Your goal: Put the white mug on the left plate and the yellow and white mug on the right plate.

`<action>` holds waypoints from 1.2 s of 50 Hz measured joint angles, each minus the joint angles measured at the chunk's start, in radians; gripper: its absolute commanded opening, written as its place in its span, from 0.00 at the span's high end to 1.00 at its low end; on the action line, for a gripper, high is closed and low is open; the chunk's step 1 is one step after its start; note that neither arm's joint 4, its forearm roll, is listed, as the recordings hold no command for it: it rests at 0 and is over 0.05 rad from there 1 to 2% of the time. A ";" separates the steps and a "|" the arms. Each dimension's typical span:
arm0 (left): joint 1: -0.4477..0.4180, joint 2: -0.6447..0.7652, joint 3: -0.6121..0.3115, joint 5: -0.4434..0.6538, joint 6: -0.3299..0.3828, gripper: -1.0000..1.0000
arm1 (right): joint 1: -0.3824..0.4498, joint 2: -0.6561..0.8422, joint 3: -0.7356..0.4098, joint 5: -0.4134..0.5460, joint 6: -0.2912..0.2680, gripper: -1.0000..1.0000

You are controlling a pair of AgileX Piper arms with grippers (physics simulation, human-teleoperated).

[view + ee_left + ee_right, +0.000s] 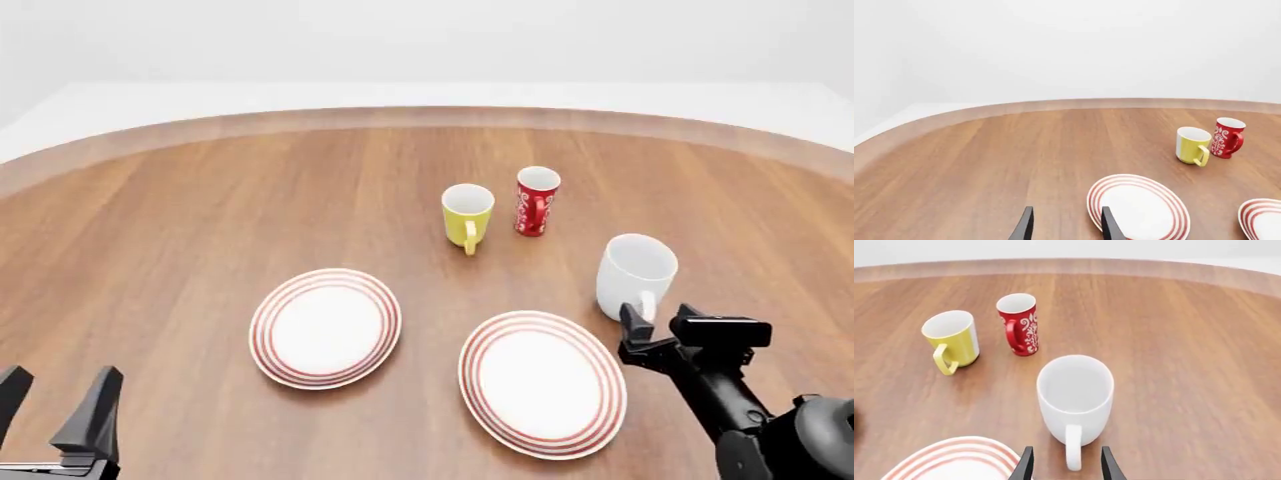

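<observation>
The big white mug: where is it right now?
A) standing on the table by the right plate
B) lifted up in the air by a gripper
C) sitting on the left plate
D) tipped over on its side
A: the white mug stands upright on the wood table beside the right plate, with the open right gripper just in front of its handle.
</observation>
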 measured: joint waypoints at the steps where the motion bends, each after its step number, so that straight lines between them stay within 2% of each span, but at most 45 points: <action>1: 0.000 0.000 0.000 0.000 0.000 0.00 | -0.001 0.005 -0.002 -0.002 0.001 0.00; 50: 0.000 0.000 0.000 0.000 0.000 0.00 | -0.020 0.179 -0.103 0.001 0.023 0.00; 51: 0.000 0.000 0.000 0.000 0.000 0.00 | -0.019 0.181 -0.104 0.001 0.023 1.00; 60: 0.000 0.000 0.000 0.000 0.000 0.00 | -0.018 0.183 -0.104 0.000 0.019 1.00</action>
